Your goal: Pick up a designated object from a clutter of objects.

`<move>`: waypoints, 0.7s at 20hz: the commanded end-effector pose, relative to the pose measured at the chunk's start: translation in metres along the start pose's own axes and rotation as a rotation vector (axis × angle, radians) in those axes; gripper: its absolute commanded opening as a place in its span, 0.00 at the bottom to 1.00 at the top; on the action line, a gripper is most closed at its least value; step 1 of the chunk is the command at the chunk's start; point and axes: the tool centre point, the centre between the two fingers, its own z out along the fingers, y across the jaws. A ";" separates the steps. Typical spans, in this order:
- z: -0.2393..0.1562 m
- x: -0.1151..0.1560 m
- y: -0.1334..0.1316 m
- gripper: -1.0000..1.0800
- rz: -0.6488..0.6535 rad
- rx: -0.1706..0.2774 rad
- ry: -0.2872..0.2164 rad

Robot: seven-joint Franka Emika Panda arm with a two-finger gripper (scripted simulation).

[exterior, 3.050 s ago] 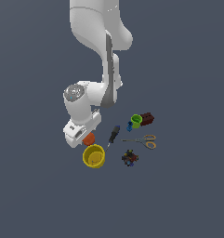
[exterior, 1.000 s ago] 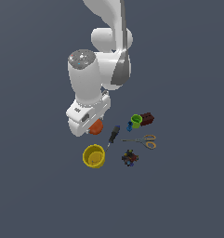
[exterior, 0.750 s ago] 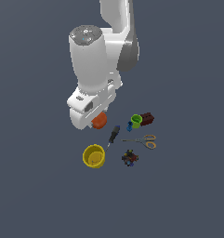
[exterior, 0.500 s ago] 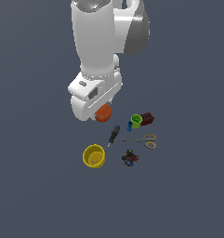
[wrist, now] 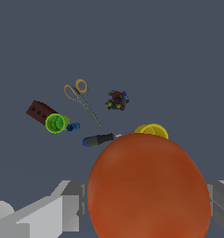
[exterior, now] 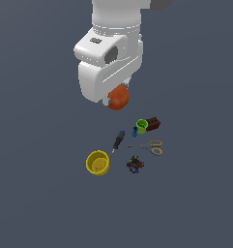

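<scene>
The orange-red ball point(exterior: 118, 97) point(wrist: 148, 188) is held in my gripper point(wrist: 146, 204), well above the floor and the clutter. The fingers point(wrist: 71, 204) press it from both sides in the wrist view. In the exterior view the white hand point(exterior: 108, 63) hides most of the fingers. Below lie the yellow cup point(exterior: 97, 162) point(wrist: 153, 131), the black-handled screwdriver point(exterior: 118, 140) point(wrist: 100, 138), the orange-handled scissors point(exterior: 149, 146) point(wrist: 78, 95), the green cup point(exterior: 141, 126) point(wrist: 56, 123), the dark red block point(exterior: 153, 124) point(wrist: 39, 112) and the small multicoloured piece point(exterior: 135, 164) point(wrist: 117, 100).
A small blue item point(exterior: 135, 131) point(wrist: 73, 126) lies next to the green cup. The floor is a plain dark grey surface point(exterior: 40, 193).
The gripper has risen from beside the yellow cup with the ball in it, moving up and toward the exterior view's right. The other items have not moved.
</scene>
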 end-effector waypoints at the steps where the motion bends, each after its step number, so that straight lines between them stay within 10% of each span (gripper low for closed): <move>1: -0.021 0.007 -0.002 0.00 0.000 0.000 0.001; 14: -0.072 0.028 -0.006 0.00 0.000 0.000 0.001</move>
